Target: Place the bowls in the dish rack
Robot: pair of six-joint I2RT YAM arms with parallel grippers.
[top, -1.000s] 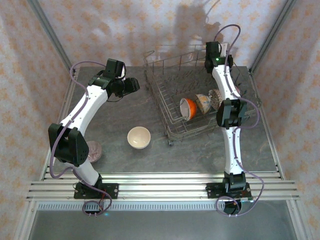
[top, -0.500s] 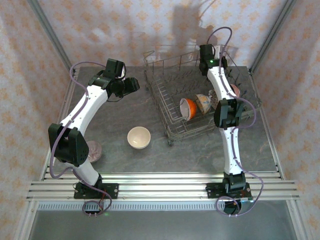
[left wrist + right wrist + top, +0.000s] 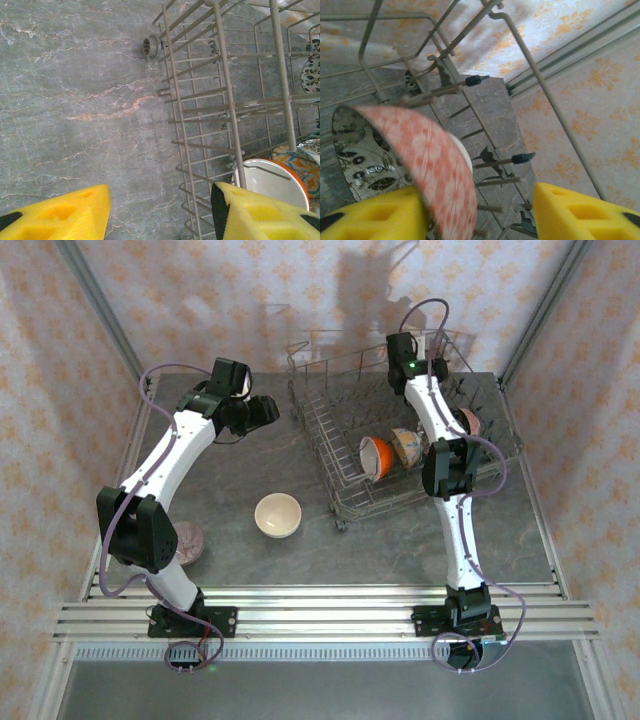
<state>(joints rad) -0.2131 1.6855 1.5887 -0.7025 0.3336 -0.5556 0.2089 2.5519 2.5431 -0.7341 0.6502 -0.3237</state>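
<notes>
— On the grey table point(image 3: 240, 480), seen from above, where do the bowls sit?

— A cream bowl point(image 3: 278, 515) lies upright in the open, well apart from both arms. The dish rack point(image 3: 318, 440) stands to its right. An orange bowl point(image 3: 375, 457) and a patterned bowl point(image 3: 407, 446) stand on edge among the rack's tines, side by side.

— And the grippers?

— The left gripper point(image 3: 262, 412) hangs just outside the rack's left wall, well away from the cream bowl. The right gripper point(image 3: 400, 346) is over the rack's far end, beyond those two bowls. From up here I cannot tell how either one's fingers stand.

— The left wrist camera?

— Its yellow fingers point(image 3: 55, 216) are spread wide, with only table and some rack wires between them. The rack's wall runs ahead. The orange bowl, white inside, stands just behind the wires by the finger on the view's right.

— The right wrist camera?

— Its fingers point(image 3: 585, 212) are wide apart too. A pink checked bowl point(image 3: 432, 160), dark floral inside, stands on edge among the tines between them. It is hard against the finger on the view's left; whether it touches, I cannot tell. The other finger is clear of it.
</notes>
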